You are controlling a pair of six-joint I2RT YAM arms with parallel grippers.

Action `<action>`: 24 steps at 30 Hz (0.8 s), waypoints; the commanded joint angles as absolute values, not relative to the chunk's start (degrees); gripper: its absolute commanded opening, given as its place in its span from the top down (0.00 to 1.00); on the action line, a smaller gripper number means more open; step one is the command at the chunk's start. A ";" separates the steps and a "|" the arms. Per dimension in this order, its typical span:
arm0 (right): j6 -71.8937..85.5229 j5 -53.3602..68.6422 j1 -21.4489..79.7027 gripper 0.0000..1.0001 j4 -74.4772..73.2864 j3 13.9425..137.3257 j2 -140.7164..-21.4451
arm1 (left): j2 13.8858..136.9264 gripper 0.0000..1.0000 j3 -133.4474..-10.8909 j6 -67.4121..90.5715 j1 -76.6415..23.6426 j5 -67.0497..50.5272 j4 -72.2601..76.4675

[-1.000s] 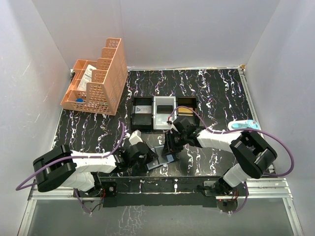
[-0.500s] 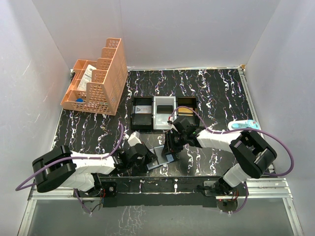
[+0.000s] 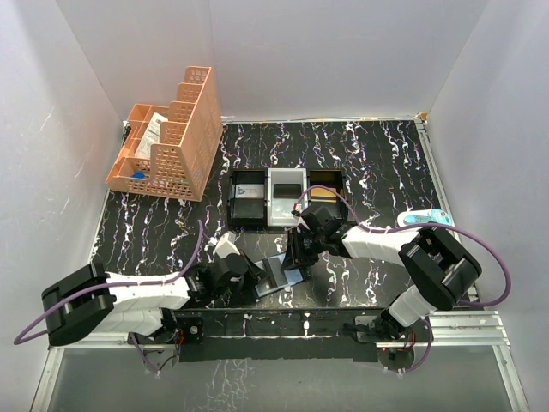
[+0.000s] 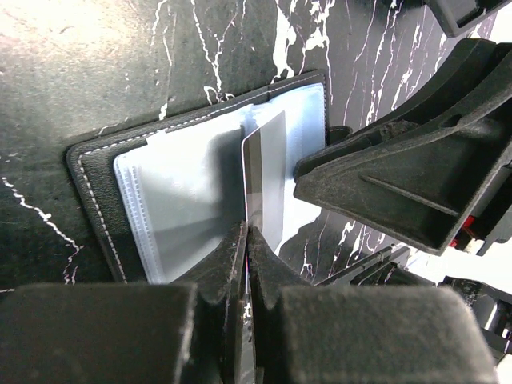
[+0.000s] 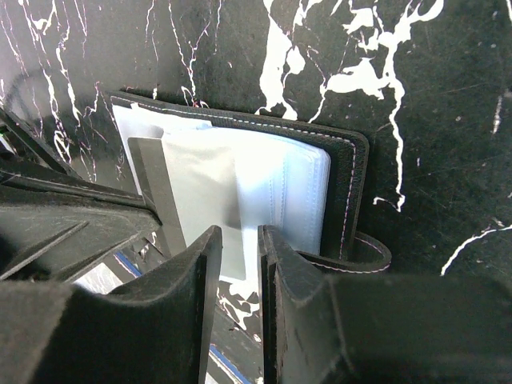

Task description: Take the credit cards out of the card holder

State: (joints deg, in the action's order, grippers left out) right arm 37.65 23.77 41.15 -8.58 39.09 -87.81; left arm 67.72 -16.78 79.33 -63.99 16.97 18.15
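Card (image 4: 264,172) is pinched edge-up by the clenched left gripper (image 4: 246,240), long axis running straight away from it; card holder (image 4: 96,172) is laid open between both arms; whether right gripper (image 5: 240,244) grips cannot be told.

Left claw (image 3: 250,276) and right claw (image 3: 298,251) touch card holder (image 3: 276,272)

Bench (image 3: 377,163): black, white marble veining, faint purple streaks. Card holder (image 4: 94,164): dark grey cover, white stitching along edge, pale blue-white translucent sleeves. Card (image 4: 270,164): silver-grey face, dark edge. Lattice organiser (image 3: 184,129): peach-orange. Three-compartment tray (image 3: 233,199): black outer bays, white middle bay. Left arm (image 3: 146,292), right arm (image 3: 377,242): white links, black joints. Cables (image 3: 496,266): purple. Enclosure walls (image 3: 343,51): white.
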 commanded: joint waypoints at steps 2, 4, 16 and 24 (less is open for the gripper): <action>35.80 17.60 41.29 0.76 -9.07 37.60 -89.75 | 65.18 1.00 -15.30 79.88 -64.38 19.22 16.37; 35.61 17.50 41.25 0.76 -9.66 38.12 -89.59 | 65.07 1.00 -15.29 79.98 -64.33 19.37 16.07; 33.61 26.88 41.28 0.72 -12.32 45.46 -85.19 | 66.57 1.00 -16.54 79.09 -64.33 18.64 17.08; 34.36 29.21 41.66 0.71 -9.91 45.71 -88.87 | 66.87 1.00 -17.21 78.47 -64.33 18.40 16.95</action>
State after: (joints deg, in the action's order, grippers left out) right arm 34.57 26.89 41.19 -12.12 44.25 -87.39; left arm 66.70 -15.77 79.53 -63.99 17.19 17.58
